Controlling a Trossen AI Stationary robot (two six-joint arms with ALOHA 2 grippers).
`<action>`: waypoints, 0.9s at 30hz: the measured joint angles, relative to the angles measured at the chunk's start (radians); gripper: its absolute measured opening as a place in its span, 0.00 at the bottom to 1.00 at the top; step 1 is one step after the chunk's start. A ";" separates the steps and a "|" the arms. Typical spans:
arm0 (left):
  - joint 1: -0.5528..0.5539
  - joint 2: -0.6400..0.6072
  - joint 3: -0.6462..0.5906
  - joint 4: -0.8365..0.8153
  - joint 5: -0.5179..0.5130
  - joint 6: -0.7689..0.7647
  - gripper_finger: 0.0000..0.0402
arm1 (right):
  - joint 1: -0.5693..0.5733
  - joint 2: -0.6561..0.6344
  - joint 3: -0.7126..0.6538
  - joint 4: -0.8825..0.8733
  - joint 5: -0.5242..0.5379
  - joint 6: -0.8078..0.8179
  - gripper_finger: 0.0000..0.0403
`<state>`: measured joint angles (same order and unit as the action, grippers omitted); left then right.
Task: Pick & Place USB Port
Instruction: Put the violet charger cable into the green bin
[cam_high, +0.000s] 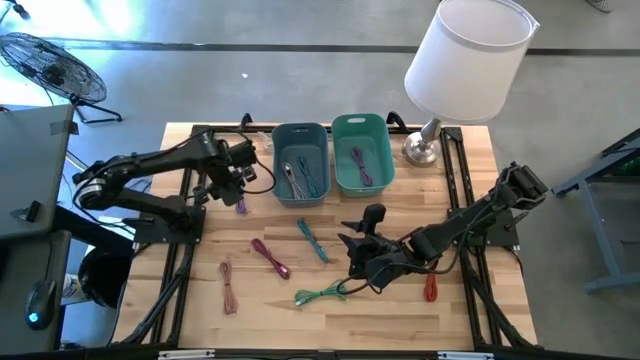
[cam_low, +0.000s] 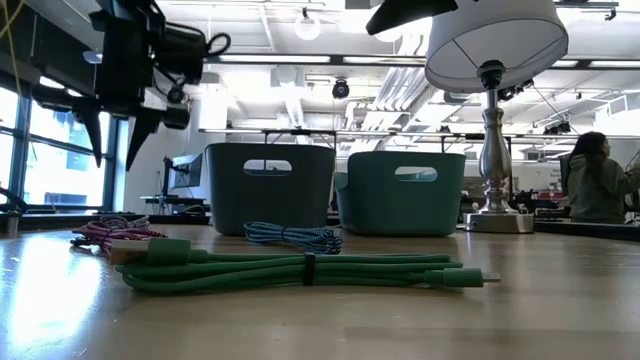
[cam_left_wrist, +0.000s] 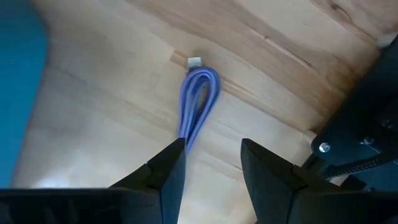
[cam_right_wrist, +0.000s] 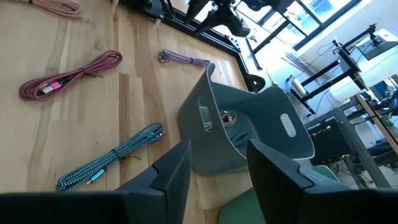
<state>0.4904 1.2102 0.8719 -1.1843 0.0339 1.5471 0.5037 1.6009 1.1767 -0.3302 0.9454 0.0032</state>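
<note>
A folded purple braided USB cable (cam_left_wrist: 198, 102) lies on the pale wooden worktop (cam_left_wrist: 112, 118), beyond the left gripper's (cam_left_wrist: 213, 163) parted dark fingers (cam_left_wrist: 163, 174).

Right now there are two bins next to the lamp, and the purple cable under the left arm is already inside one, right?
Not quite. The high view shows the purple cable lying on the table beside the bins, not inside one.

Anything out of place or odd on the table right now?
Nothing stands out. Both bins sit upright with cables inside, the lamp stands upright, and the loose cables, like the green one, lie coiled and flat on the table.
</note>
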 joint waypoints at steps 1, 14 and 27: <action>0.000 0.012 0.000 0.000 0.000 0.003 0.37 | 0.000 0.000 0.000 0.000 -0.002 0.000 0.37; 0.000 0.115 -0.012 0.084 0.012 0.024 0.37 | 0.000 0.000 0.000 0.000 -0.040 0.000 0.37; 0.000 0.130 -0.140 0.221 -0.067 0.046 0.37 | 0.001 0.000 0.000 -0.002 -0.090 -0.003 0.37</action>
<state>0.4901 1.3407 0.7320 -0.9630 -0.0332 1.5935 0.5045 1.6009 1.1767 -0.3321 0.8558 0.0006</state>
